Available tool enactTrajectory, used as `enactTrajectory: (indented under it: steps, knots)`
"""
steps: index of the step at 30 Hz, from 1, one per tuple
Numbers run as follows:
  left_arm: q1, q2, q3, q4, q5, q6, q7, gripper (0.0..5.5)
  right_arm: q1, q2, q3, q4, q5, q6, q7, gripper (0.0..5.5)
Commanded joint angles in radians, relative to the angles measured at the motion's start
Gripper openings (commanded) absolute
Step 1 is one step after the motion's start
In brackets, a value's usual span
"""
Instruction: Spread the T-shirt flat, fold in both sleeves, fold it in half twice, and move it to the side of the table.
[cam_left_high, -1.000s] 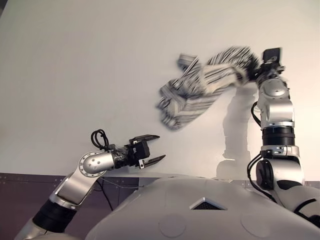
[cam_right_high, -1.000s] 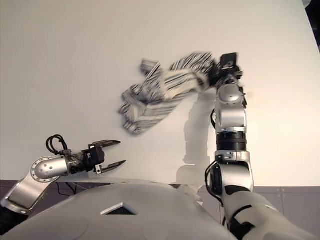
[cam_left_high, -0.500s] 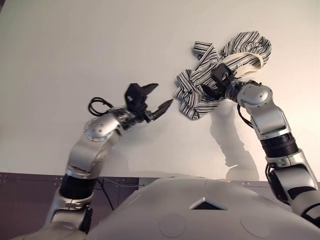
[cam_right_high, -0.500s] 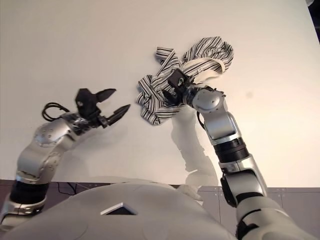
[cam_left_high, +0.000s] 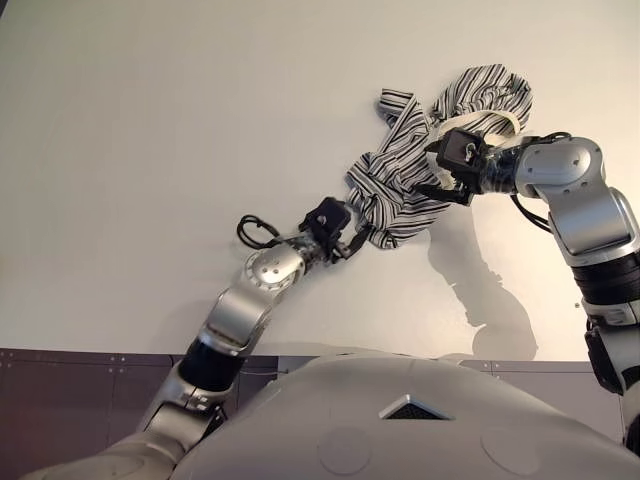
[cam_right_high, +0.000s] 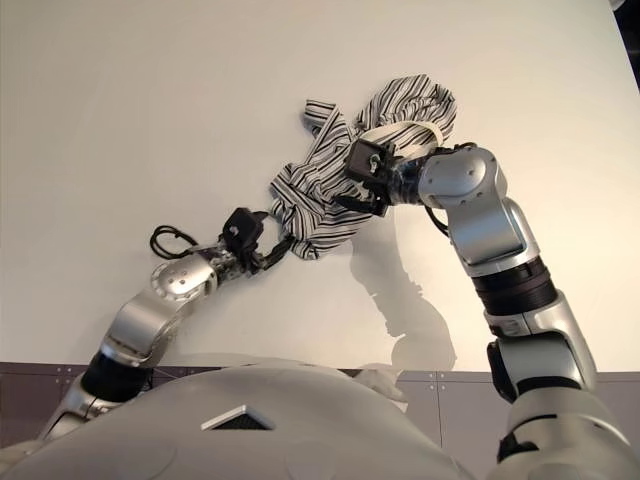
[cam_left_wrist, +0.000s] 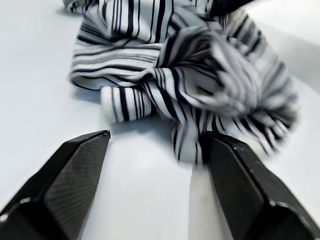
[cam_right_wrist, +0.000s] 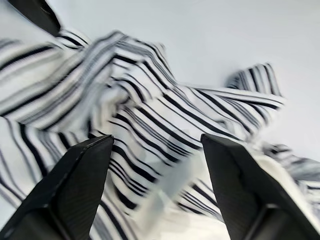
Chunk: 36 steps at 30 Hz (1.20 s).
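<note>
The left gripper (cam_left_wrist: 155, 137) stands wide open, its two dark fingers (cam_left_wrist: 75, 165) spread apart with bare table between them and nothing in hold. In the left wrist view the nearest striped fold of the T-shirt (cam_left_high: 400, 175) lies just ahead of the fingertips, one hem edge just beside the tip of one finger; whether it touches cannot be told. The right gripper (cam_right_wrist: 157, 142) is likewise spread wide, both fingers set over the cloth with striped folds showing in the gap between them; no pinch on the fabric is seen. In the left eye view the T-shirt lies as a crumpled black-and-white striped heap on the white table (cam_left_high: 150, 120), in the upper right of centre of the frame, not spread flat. The left gripper sits at the heap's lower left edge, near the middle of the frame, its arm running up from the lower left. The right gripper sits at the heap's right side, pointing left into the cloth, its arm rising along the right edge of the frame.
</note>
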Motion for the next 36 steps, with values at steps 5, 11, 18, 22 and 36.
enactTrajectory:
  steps: [5, 11, 18, 22, 36]
  knots:
    - [0.007, 0.005, 0.209, -0.004, -0.076, -0.029, -0.024, 3.47, 0.005, 0.134, 0.063, 0.148, -0.115, -0.104, -0.187, 3.22]
    - [-0.072, -0.029, 0.120, 0.184, -0.007, -0.080, -0.067, 3.47, 0.029, 0.142, 0.083, 0.174, -0.159, -0.124, -0.200, 3.22]
    - [-0.099, -0.081, 0.184, 0.174, -0.085, -0.133, -0.117, 3.47, 0.070, 0.142, 0.114, 0.154, -0.169, -0.112, -0.168, 3.22]
    - [-0.110, -0.093, 0.170, 0.206, -0.069, -0.126, -0.122, 3.47, 0.091, 0.143, 0.126, 0.111, -0.161, -0.099, -0.150, 3.22]
    - [-0.097, -0.017, 0.129, 0.258, 0.007, -0.075, -0.174, 3.47, 0.072, 0.158, 0.127, 0.129, -0.184, -0.102, -0.160, 3.22]
